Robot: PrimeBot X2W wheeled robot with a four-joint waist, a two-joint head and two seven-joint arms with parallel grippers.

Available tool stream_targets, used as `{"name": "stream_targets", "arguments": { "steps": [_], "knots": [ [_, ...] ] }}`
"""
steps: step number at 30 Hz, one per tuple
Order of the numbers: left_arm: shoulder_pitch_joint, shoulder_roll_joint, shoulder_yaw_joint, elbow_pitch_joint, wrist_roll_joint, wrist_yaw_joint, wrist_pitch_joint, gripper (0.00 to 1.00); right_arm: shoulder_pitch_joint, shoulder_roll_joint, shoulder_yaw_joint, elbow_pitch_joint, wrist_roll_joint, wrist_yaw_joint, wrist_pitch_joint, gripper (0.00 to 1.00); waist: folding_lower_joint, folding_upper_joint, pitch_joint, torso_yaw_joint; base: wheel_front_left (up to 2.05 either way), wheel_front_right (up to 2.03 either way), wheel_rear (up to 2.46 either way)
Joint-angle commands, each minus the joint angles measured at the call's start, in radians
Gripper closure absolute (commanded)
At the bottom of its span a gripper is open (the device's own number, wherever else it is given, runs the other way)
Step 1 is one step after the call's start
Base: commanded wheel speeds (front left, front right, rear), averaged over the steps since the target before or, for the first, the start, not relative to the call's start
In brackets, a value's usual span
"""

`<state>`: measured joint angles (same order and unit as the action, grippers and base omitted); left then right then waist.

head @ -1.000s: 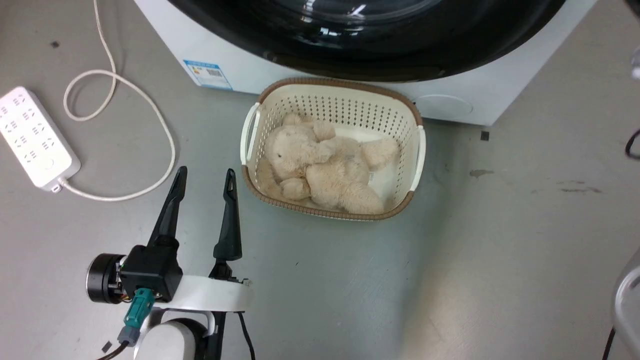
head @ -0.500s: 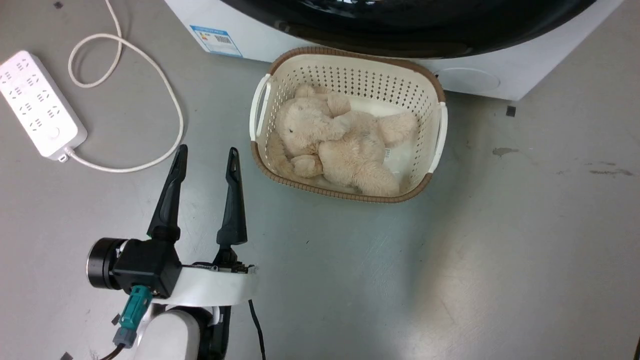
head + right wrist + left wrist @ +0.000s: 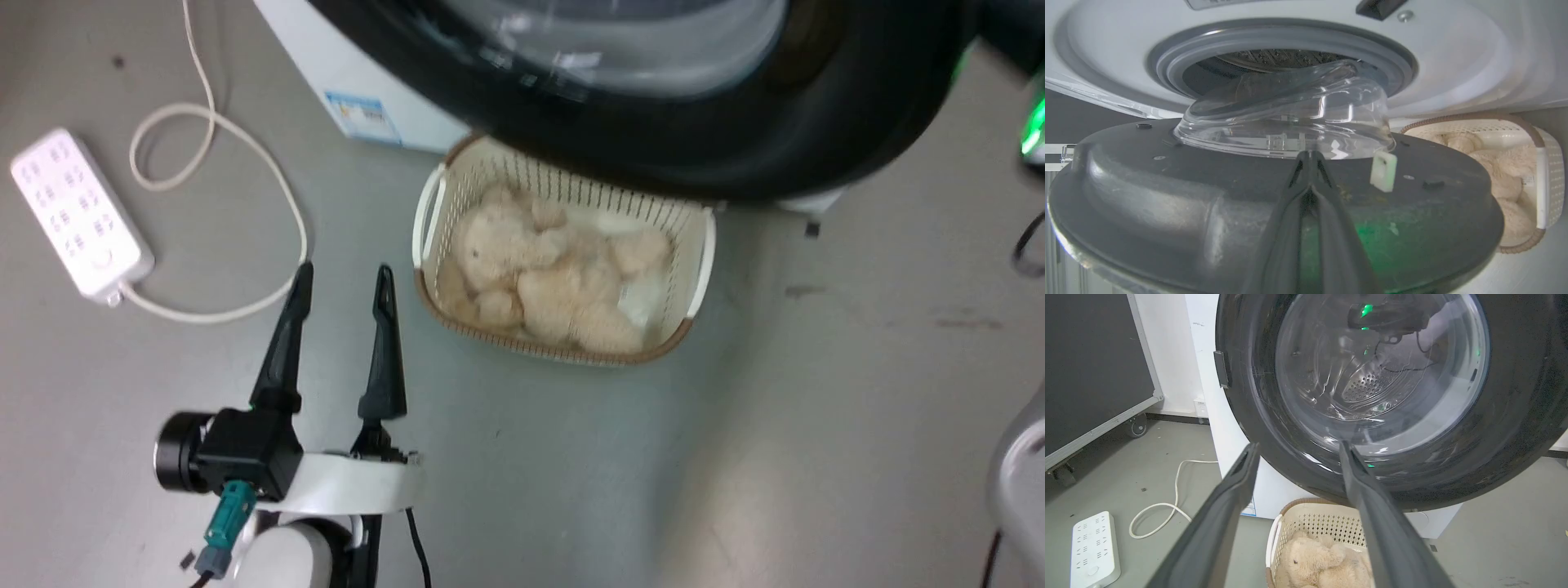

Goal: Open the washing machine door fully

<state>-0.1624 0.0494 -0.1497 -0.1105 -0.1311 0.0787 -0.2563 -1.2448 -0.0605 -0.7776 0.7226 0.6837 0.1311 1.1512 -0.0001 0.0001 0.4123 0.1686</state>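
The washing machine door [image 3: 735, 139], round and glossy black with a bulging clear glass bowl [image 3: 620, 41], stands partly swung out from the white washing machine [image 3: 302, 49] and overhangs the basket. In the right wrist view my right gripper [image 3: 1310, 157] is shut, tips against the door's grey inner face [image 3: 1167, 192] at the foot of the glass bowl [image 3: 1290, 114]. Behind it are the blue-grey gasket [image 3: 1282, 41] and steel drum [image 3: 1274, 59]. My left gripper [image 3: 343, 278] is open over the floor, left of the basket, facing the door's outer side [image 3: 1515, 416].
A cream basket [image 3: 433, 212] holding a beige teddy bear [image 3: 531, 278] sits on the floor under the door. A white power strip [image 3: 77, 216] and its looped cable [image 3: 245, 155] lie at the left. A black wheeled case [image 3: 1094, 367] stands beside the machine.
The door has swung outward and now covers the back of the basket. The head camera has shifted. My left gripper stays open in the same place.
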Motion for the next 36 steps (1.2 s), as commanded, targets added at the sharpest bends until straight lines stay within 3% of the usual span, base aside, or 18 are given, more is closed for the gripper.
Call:
{"name": "stream_targets", "arguments": {
  "steps": [1, 10, 18, 25, 30, 36],
  "knots": [
    [0.013, 0.001, 0.001, 0.006, -0.003, -0.003, -0.006, 0.0, 0.029, 0.01, 0.008, 0.01, 0.03, 0.0, 0.004, 1.0, 0.0001, -0.0001, -0.054, -0.013, 0.0, 0.0, 0.0],
    [0.065, 0.001, 0.012, 0.037, -0.002, -0.02, -0.006, 0.0, 0.195, 0.01, 0.195, 0.054, 0.276, 0.0, -0.003, 1.0, 0.0001, -0.0001, -0.14, -0.037, 0.0, 0.0, 0.0],
    [0.097, 0.001, 0.016, 0.055, 0.006, -0.042, -0.006, 0.0, 0.366, 0.01, 0.54, 0.019, 0.549, 0.0, -0.035, 1.0, 0.0001, -0.0001, -0.184, -0.047, 0.0, 0.0, 0.0],
    [0.136, 0.001, 0.009, 0.079, -0.004, -0.074, -0.006, 0.0, 0.535, 0.01, 0.867, -0.103, 0.789, 0.0, -0.107, 1.0, 0.0001, -0.0001, -0.229, -0.039, 0.0, 0.0, 0.0],
    [0.153, 0.001, -0.011, 0.092, -0.005, -0.101, -0.006, 0.0, 0.627, 0.01, 1.039, -0.213, 0.883, 0.0, -0.186, 1.0, 0.0001, -0.0001, -0.245, -0.024, 0.0, 0.0, 0.0],
    [0.161, 0.001, -0.013, 0.085, -0.02, -0.098, -0.006, 0.0, 0.67, 0.01, 1.116, -0.262, 0.906, 0.0, -0.255, 1.0, 0.0001, -0.0001, -0.254, -0.012, 0.0, 0.0, 0.0]
  ]
}}
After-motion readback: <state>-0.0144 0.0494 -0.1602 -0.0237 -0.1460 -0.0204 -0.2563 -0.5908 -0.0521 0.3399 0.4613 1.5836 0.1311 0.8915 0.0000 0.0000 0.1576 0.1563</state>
